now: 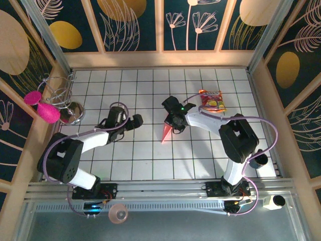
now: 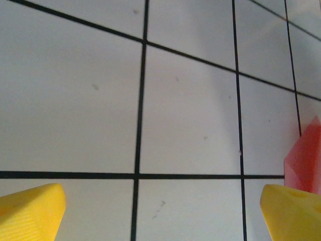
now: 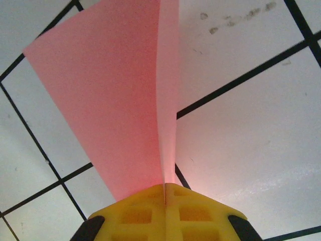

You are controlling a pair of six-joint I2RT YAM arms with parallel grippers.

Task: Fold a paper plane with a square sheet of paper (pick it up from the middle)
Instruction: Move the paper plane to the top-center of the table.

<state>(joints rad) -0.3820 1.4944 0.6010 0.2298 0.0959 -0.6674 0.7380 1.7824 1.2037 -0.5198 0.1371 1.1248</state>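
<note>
**Top external view.** The paper plane (image 1: 166,133) is seen near the middle of the tiled table (image 1: 130,165) as a narrow salmon-pink dart, its sharp tip aimed toward 7 o'clock. Its wide end is hidden under the right gripper (image 1: 173,120), which is set over it from 1 o'clock. The grip appears to be taken at the central ridge so that the folds are kept pressed together. The left gripper (image 1: 138,120) is moving at 9 o'clock of the plane, apart from it and holding nothing, probably so that it can assist without crowding the paper. A red-and-yellow snack packet (image 1: 212,101) lies at 2 o'clock of the right gripper, and 2 magenta discs (image 1: 40,108) hang at the left wall. Neither is involved.

**Left wrist view.** The left gripper (image 2: 160,218) is shown with its 2 yellow fingertips (image 2: 30,211) spread wide over bare tile, nothing between them. A corner of the paper plane (image 2: 306,155) enters at 3 o'clock, just beside the right-hand fingertip. Contact cannot be told.

**Right wrist view.** The jaws of the right gripper (image 3: 165,201) are pressed together on the paper plane (image 3: 115,95), clamped at the crease. From there 2 pink flaps fan out toward 12 o'clock and 11 o'clock above the tiles. The pinch is judged to be a creasing or lifting hold on the ridge.
</note>
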